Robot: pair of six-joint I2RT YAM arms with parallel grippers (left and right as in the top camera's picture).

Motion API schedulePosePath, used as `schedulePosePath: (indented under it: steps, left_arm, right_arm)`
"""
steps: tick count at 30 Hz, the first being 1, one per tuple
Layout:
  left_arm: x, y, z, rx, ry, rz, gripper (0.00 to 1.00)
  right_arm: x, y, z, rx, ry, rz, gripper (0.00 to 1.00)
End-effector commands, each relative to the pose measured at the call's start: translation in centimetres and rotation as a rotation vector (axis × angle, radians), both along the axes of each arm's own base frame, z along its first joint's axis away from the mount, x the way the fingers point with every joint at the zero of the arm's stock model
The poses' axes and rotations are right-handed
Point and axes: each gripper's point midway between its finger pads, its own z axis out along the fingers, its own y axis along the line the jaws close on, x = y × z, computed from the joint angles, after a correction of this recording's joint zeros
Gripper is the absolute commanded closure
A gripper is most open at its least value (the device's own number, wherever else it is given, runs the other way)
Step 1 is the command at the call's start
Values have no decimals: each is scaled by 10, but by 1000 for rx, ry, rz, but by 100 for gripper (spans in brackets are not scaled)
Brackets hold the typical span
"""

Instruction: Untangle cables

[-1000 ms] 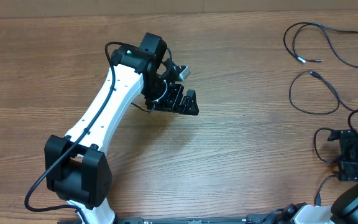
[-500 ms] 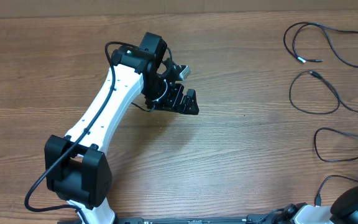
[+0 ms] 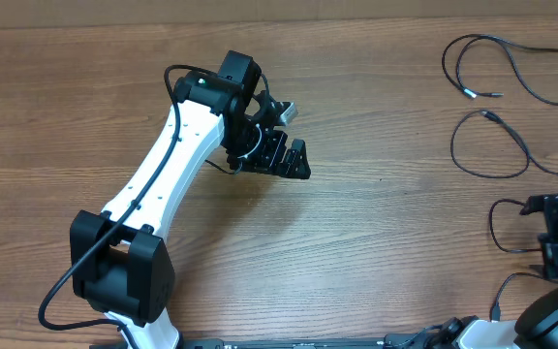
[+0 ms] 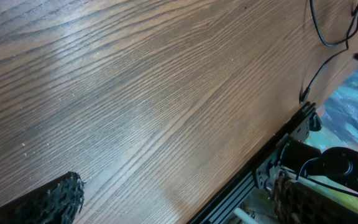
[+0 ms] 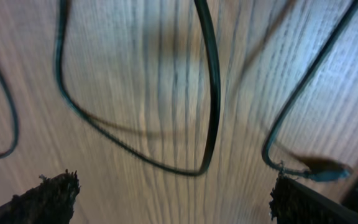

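Note:
Several thin black cables lie in loose loops at the table's right side: one at the far right corner [image 3: 473, 58], one below it [image 3: 492, 145], one by the right gripper [image 3: 500, 228]. My right gripper [image 3: 553, 238] hovers open over this loop; in its wrist view a cable bend [image 5: 211, 93] and a small plug tip [image 5: 325, 168] lie ahead of the empty gripper [image 5: 176, 202]. My left gripper [image 3: 298, 160] stands open over bare wood near the table's middle, far from the cables. In its wrist view the left gripper [image 4: 182, 205] holds nothing, and a cable [image 4: 328, 34] shows far off.
The wooden table [image 3: 386, 223] runs to a front edge with a metal rail [image 4: 272, 168]. The left arm's white link [image 3: 163, 165] crosses the left half, with its black base [image 3: 124, 276] near the front. The right arm's base [image 3: 550, 315] sits at the front right corner.
The right gripper swung out toward the right edge, nearly leaving view, then came back over the cable loop, a little right of where it began. The left arm has not moved.

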Motion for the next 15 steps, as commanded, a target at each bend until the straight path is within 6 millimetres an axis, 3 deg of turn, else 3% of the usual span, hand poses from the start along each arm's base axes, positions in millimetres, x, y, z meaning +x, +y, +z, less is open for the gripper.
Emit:
schedulePosePath:
  steps: [1, 6, 15]
  left_arm:
    - [1, -1, 5, -6, -29, -22, 0]
    - [2, 2, 2, 18, -37, -18, 1]
    - [2, 3, 2, 19, -33, -18, 0]
  right_arm:
    - [-9, 2, -11, -9, 27, -17, 0]
    - [-17, -1, -17, -36, 65, -18, 0]
    - [-45, -14, -19, -136, 224, -176, 0]
